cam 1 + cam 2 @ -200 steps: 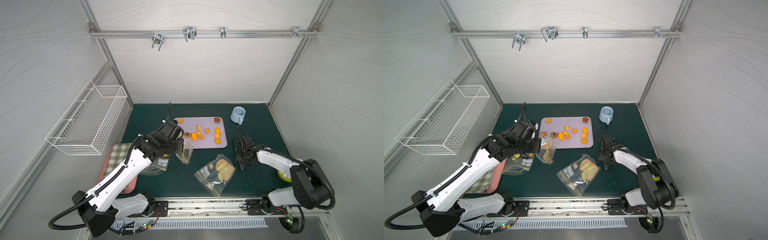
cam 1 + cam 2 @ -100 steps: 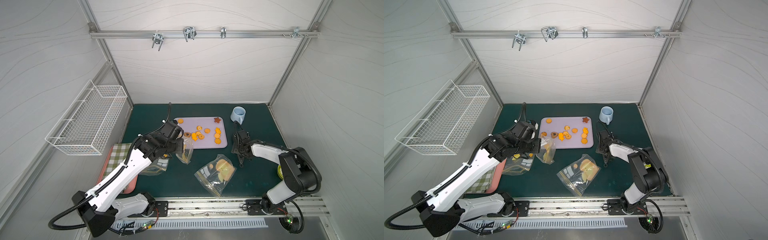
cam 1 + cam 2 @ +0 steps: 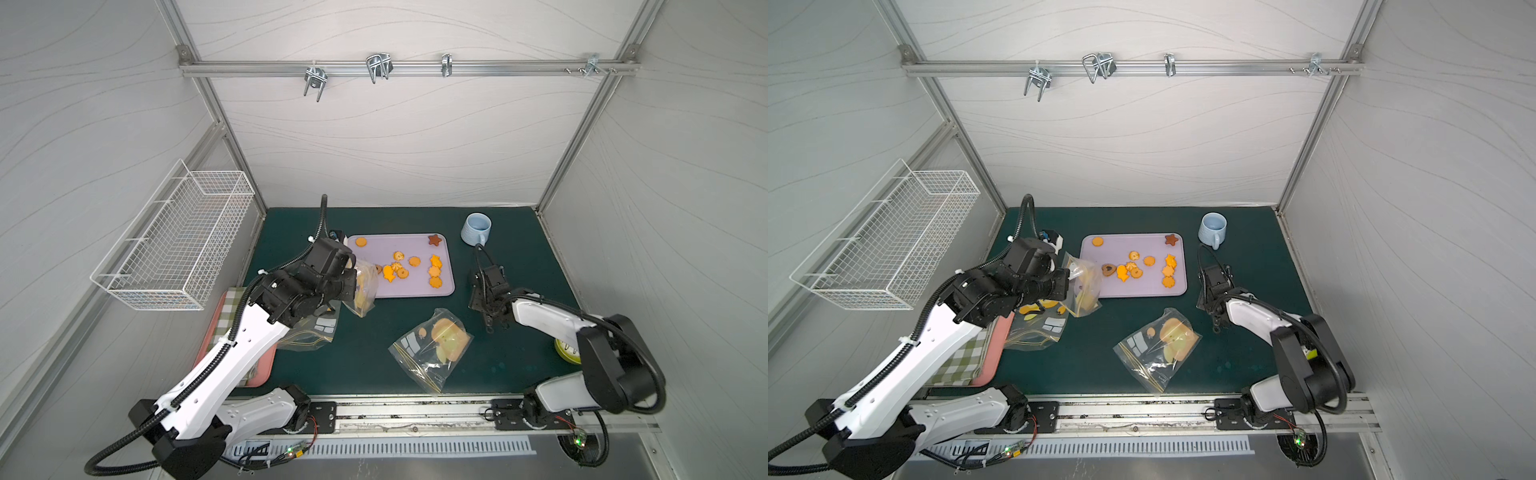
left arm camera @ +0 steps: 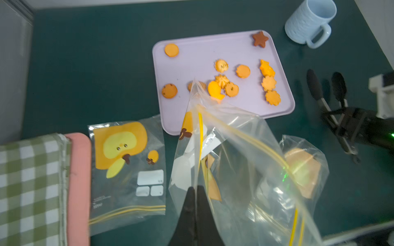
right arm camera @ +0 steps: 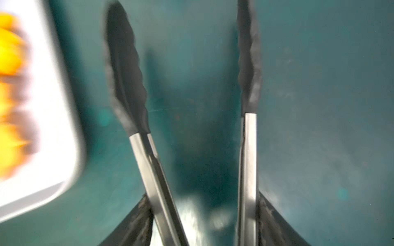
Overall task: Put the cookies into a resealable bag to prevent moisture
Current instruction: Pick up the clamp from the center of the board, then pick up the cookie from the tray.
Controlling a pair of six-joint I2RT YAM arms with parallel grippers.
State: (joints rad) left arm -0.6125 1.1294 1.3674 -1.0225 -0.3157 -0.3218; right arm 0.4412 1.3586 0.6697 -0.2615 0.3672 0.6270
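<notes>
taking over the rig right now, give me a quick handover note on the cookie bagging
Left gripper: shut on a resealable bag, lifted beside the tray.
Right gripper: part open, holding tongs, tips apart and empty, over the mat beside the tray.
Cookies: all I can see lie on the tray.
Done: bag and tongs picked up.
Left: tong each cookie into the held bag, then seal it. Two spare bags lie flat on the mat.
</notes>
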